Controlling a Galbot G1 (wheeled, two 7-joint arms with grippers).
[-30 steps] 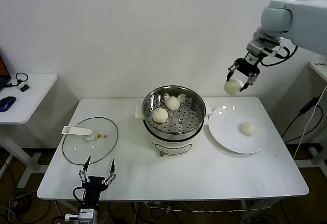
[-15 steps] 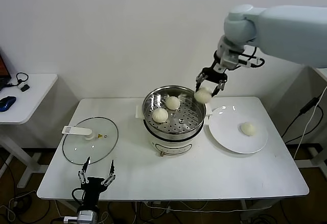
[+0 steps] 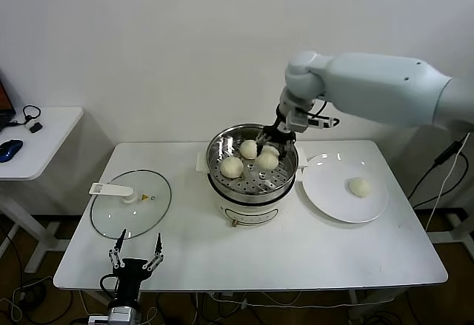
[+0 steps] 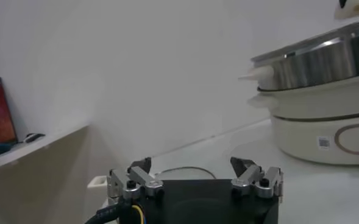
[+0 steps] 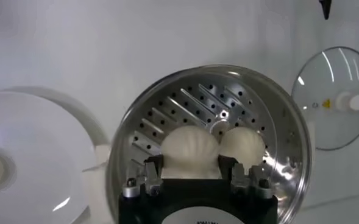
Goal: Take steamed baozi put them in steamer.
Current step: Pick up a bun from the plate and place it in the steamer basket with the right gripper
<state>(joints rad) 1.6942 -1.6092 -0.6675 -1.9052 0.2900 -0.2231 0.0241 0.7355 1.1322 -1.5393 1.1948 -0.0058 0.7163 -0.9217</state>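
Note:
My right gripper point(image 3: 268, 149) is shut on a cream-white baozi point(image 3: 266, 161) and holds it just above the shiny steamer basket point(image 3: 216, 149), on its right side. Two more baozi point(image 3: 232, 166) point(image 3: 249, 148) lie on the perforated floor. In the right wrist view the held baozi point(image 5: 189, 152) sits between the fingers over the steamer floor point(image 5: 185, 103), with another baozi point(image 5: 242, 145) beside it. One baozi point(image 3: 360, 186) lies on the white plate point(image 3: 333, 199). My left gripper point(image 3: 135, 255) is open and empty above the table's front left edge.
The glass lid point(image 3: 131, 203) with a white handle lies flat on the table's left side. The steamer's white cooker base point(image 4: 325, 122) shows in the left wrist view. A side table point(image 3: 37, 143) with a mouse stands at the far left.
My right gripper has carried the baozi from high above the plate leftwards and down to just above the steamer basket. The left arm has hardly moved.

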